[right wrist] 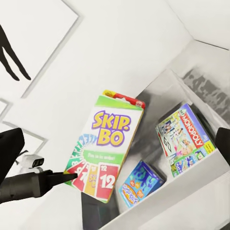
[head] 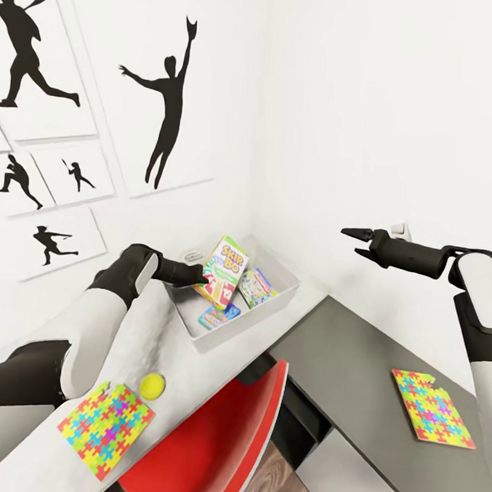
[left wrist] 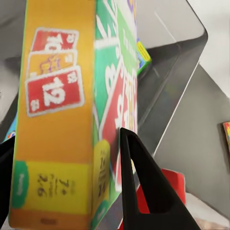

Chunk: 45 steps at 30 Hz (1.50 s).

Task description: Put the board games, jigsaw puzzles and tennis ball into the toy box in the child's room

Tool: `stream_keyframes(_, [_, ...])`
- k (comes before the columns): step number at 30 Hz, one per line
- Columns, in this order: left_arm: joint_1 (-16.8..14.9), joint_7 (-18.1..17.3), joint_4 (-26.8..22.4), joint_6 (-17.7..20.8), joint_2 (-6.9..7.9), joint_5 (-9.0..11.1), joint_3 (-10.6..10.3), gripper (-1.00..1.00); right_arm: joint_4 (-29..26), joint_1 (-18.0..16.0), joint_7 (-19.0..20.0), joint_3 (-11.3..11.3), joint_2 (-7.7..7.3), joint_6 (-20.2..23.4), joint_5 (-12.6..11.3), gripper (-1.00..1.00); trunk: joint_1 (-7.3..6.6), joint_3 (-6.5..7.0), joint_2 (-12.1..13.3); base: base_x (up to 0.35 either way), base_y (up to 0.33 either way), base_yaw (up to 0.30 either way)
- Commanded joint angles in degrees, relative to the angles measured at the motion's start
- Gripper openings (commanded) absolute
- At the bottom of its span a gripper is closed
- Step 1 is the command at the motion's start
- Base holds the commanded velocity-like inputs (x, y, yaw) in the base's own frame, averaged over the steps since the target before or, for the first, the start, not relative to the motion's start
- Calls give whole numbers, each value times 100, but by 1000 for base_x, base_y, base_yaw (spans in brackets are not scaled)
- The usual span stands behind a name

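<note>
On the far left, a jigsaw puzzle [head: 105, 429] is lying flat near the front edge of the white surface [head: 160, 343], with the tennis ball [head: 152, 386] sitting just beside its far corner and bare white top stretching beyond them toward the toy box [head: 286, 296]. The left pincer [head: 199, 277] is reaching in over the near rim of that grey bin, its fingers [left wrist: 141, 191] pinching the Skip-Bo board game [head: 223, 269] by its lower end, so the green and orange box is standing tilted, half above the rim. Behind it, inside the bin, a Monopoly board game [head: 257, 287] is leaning against the far wall and a small light blue board game [head: 218, 315] is lying on the floor of the bin. The bin is sitting close to the wall corner. A red chair [head: 220, 434] is tucked under the surface's front edge. Further right, the lower dark grey cabinet top [head: 355, 369] is mostly bare, with a second jigsaw puzzle [head: 433, 407] lying near its right edge. The right pincer [head: 357, 236] is hanging in open air above that cabinet, well apart from everything, fingers slightly spread and holding nothing.
</note>
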Motion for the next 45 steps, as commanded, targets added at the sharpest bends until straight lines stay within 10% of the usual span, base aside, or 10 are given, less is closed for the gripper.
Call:
stream_keyframes(1, [-5,-30,-3,34,-8,-53,36,-100,-26,-6,3,2,-7,16,1,100,3,-21,-13,0,0,0])
stream_keyframes(45, [-11,-194,-56,23,-53,-62,14,-100,-131,0,3,-4,-28,16,9,100,3,-355,-13,0,0,0])
